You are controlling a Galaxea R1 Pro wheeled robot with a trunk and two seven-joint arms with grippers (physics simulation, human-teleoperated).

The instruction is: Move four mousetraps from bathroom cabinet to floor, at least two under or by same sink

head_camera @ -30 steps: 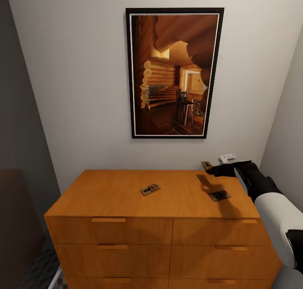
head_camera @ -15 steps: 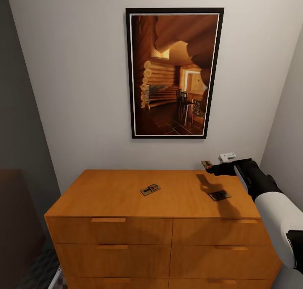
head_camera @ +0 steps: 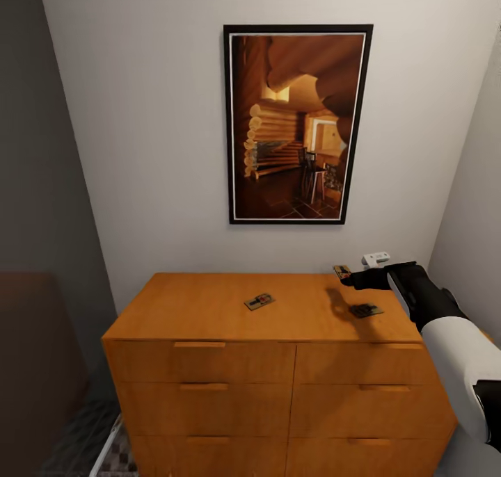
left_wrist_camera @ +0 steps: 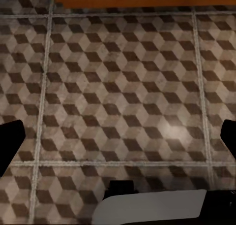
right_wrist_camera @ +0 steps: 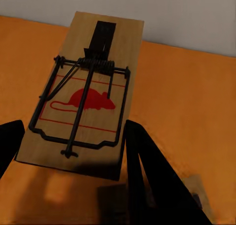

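Mousetrap first: the flat pale-wood mousetrap with black wire spring and red mouse print (right_wrist_camera: 86, 104) sits in the right black claw (head_camera: 346, 277), held up above the far right corner of the wide orange-brown wooden cabinet with slim bar handles (head_camera: 209, 386). In the right wrist view its dark fingers (right_wrist_camera: 147, 171) flank the plate's near end and seem pinched on it. I judge it light, stiff and thin, likely to slip or twist; the plain wooden edges are the place to take hold, clear of the sprung wire. Two more small dark mousetraps lie on the cabinet top: one just below the claw (head_camera: 365, 311), one well out to its left (head_camera: 259, 301). The left claw (left_wrist_camera: 118, 136) hangs spread wide and empty over the cube-patterned tiled bathroom floor (left_wrist_camera: 118, 77).
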